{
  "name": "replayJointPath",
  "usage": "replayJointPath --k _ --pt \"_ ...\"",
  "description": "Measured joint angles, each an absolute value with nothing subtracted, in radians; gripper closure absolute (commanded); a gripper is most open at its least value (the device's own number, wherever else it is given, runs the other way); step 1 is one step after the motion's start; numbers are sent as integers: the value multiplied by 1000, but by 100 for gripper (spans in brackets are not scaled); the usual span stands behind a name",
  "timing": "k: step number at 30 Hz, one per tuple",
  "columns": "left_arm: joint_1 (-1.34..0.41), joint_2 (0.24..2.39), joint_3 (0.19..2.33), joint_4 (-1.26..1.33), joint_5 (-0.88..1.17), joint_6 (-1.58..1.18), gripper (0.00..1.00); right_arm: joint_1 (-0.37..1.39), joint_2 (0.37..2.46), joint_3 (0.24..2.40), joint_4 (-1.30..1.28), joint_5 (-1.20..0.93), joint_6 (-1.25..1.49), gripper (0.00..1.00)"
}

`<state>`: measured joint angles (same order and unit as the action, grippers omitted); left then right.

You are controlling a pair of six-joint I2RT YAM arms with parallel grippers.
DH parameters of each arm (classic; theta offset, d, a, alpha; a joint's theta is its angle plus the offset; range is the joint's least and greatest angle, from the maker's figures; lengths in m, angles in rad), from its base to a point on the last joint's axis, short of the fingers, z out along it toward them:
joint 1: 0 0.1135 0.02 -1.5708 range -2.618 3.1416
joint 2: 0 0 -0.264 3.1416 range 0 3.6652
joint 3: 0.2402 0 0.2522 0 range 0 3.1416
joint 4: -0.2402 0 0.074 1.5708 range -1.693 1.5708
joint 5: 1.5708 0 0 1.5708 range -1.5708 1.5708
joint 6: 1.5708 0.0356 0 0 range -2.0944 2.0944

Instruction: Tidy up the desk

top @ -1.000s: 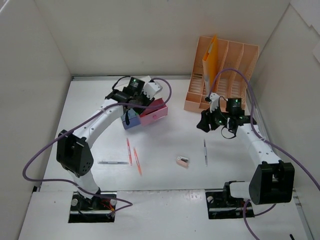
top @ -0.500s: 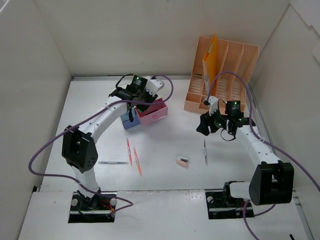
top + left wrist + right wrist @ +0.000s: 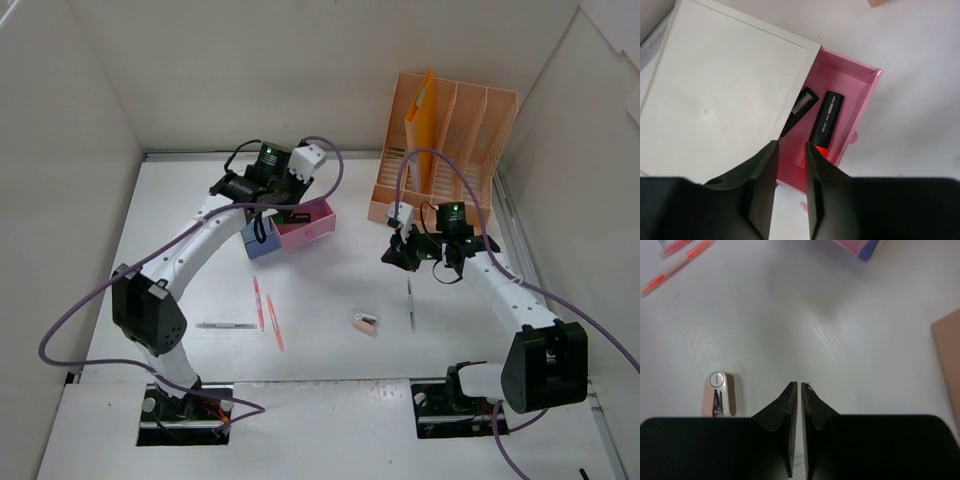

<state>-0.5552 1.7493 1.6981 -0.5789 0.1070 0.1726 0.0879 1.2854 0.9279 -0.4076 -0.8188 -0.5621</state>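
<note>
The desk [image 3: 330, 285] is a white tabletop with loose stationery on it. Two pink pens [image 3: 265, 310], a grey pen [image 3: 228, 325], a small pink and cream stapler [image 3: 366, 323] and another pen [image 3: 410, 303] lie near the front. My left gripper [image 3: 290, 208] hovers over the small white drawer box [image 3: 725, 90]. Its jaws [image 3: 791, 146] stand slightly apart with nothing between them. The pink drawer [image 3: 860, 95] is pulled out and holds a black marker [image 3: 827, 117] and a second black item [image 3: 801, 106]. My right gripper [image 3: 395, 255] hangs above bare desk, its jaws [image 3: 799, 385] together and empty, with the stapler [image 3: 720, 392] to their left.
A peach file organiser [image 3: 450, 140] with an orange folder [image 3: 420, 125] stands at the back right, and its edge [image 3: 947, 355] shows in the right wrist view. White panels wall in the desk on three sides. A blue drawer [image 3: 262, 240] sits beside the pink one.
My right gripper has come away from the organiser toward the left and its jaws have closed. My left gripper shifted slightly over the drawer box.
</note>
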Motion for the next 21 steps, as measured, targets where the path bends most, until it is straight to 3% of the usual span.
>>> replayJointPath --k 2,7,9,10,13,14,19,20,21 --pt "-555 1700 1689 -574 107 131 87 117 1285 928 -408 -867 -677 100" --pt "-555 1422 1493 -505 128 -35 88 253 1369 991 -415 -887 -946 97" --pt "-555 1259 1357 -469 134 -125 78 312 1444 1055 -411 -860 -1015 97" --pt "-555 1179 1291 -453 134 -174 67 346 1481 1090 -410 -839 -1044 97" --pt "-556 966 1105 -407 126 -321 56 419 1590 1189 -403 -771 -1088 97" --pt "-556 908 1052 -397 118 -361 47 437 1626 1225 -404 -745 -1089 97" --pt "-573 712 851 -425 59 -538 43 493 1782 1374 -393 -634 -1073 98" --pt "-580 689 828 -435 44 -564 35 497 1803 1391 -394 -612 -1072 98" --pt "-587 665 807 -443 24 -586 35 500 1820 1404 -394 -595 -1070 98"
